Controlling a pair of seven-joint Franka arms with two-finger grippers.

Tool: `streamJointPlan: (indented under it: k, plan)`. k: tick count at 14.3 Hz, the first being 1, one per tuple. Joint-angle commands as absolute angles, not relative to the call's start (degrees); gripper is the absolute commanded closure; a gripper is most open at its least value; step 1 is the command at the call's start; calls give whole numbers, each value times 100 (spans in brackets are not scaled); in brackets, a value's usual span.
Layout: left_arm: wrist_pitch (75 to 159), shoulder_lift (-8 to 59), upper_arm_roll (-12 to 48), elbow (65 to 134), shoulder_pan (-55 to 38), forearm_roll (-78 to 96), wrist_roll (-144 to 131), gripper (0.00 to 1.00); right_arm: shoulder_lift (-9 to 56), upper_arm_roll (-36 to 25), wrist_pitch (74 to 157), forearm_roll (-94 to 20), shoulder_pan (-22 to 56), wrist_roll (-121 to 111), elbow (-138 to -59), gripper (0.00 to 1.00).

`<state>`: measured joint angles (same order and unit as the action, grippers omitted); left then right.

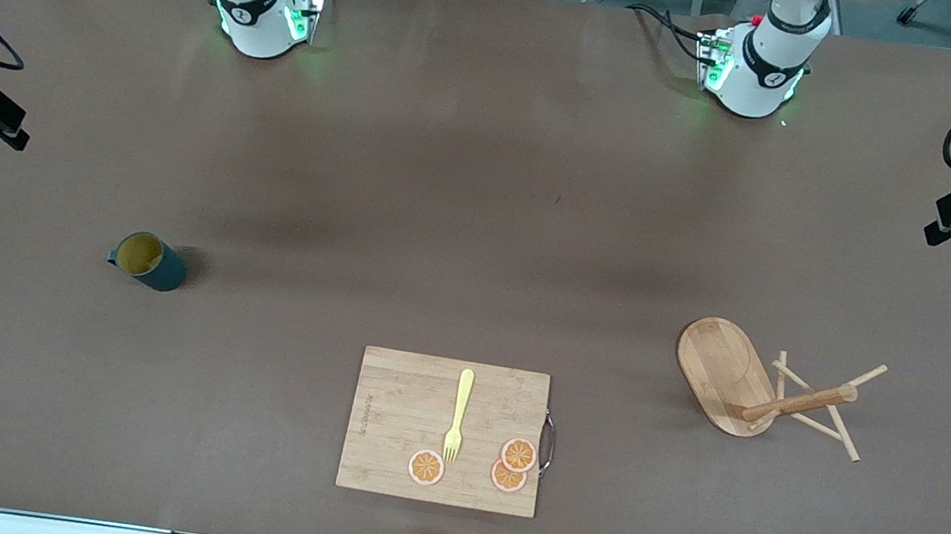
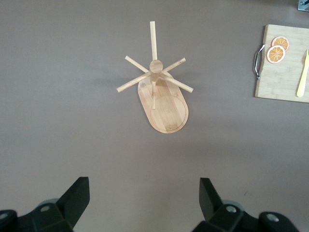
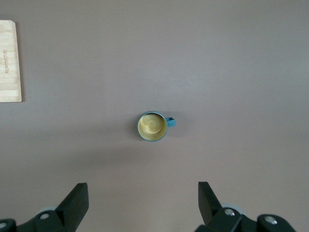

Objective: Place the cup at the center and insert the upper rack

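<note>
We see the teal cup [image 1: 149, 261] standing upright on the brown table [image 1: 446, 208] toward the right arm's end, and the bamboo mug tree [image 1: 741, 380] toward the left arm's end, both a little farther from the front camera than the cutting board [image 1: 406, 414] with its yellow fork [image 1: 458, 414] and orange slices [image 1: 509, 464]. The left gripper [image 2: 145, 195] hangs high over the mug tree with its fingers spread wide and empty. The right gripper [image 3: 143, 198] hangs high over the cup, also wide apart and holding nothing.
</note>
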<state>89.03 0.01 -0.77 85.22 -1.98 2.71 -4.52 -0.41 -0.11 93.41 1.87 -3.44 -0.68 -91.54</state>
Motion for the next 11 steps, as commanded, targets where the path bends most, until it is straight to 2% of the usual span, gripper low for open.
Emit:
streamJointPlan:
  k: [1, 11]
  plan:
    - [8842, -79, -44, 8508, -211, 211, -457, 0, -272, -9, 9413, 88, -387, -158, -9465, 0]
    - [8842, -62, -9, 8490, -167, 220, -448, 0, -281, -18, 9413, 88, -404, -141, -9483, 0]
